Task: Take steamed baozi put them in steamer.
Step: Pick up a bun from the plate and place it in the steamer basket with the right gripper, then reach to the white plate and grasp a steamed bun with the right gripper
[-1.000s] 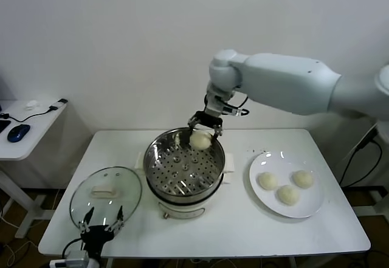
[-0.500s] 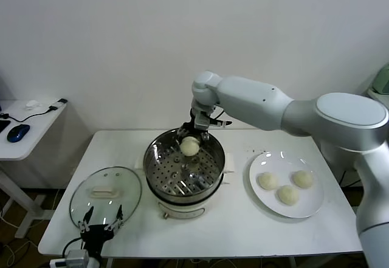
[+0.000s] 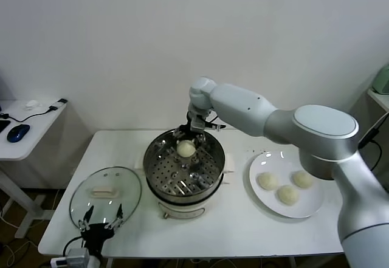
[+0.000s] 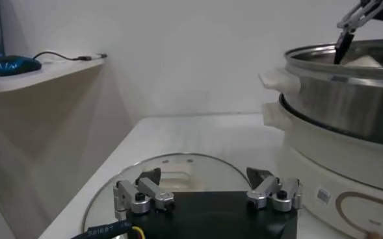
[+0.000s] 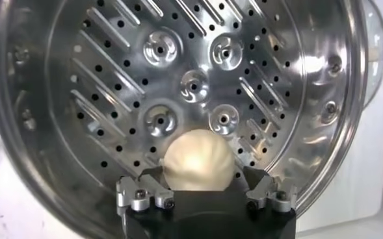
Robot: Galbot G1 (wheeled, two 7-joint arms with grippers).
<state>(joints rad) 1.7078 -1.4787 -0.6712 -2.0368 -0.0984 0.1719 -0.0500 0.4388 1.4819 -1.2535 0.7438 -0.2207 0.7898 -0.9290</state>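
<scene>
1. White counter (image 3: 243, 231) against a plain white wall; side desk (image 3: 27, 128) on the left with a blue mouse (image 3: 18, 132) and cables.
2. Steamer (image 3: 184, 171) mid-counter, glass lid (image 3: 105, 193) flat beside it.
3. Right gripper (image 3: 192, 132) over the steamer's far rim, jaws spread on either side of one baozi (image 5: 198, 162) on the perforated floor.
4. Three more baozi (image 3: 287, 187) on the white plate (image 3: 267, 204).
5. Left gripper (image 4: 207, 195) idle low by the lid, jaws open.

A white plate (image 3: 307, 207) sits on the table (image 3: 243, 234); a glass lid (image 3: 104, 196) lies at the table's opposite end.
</scene>
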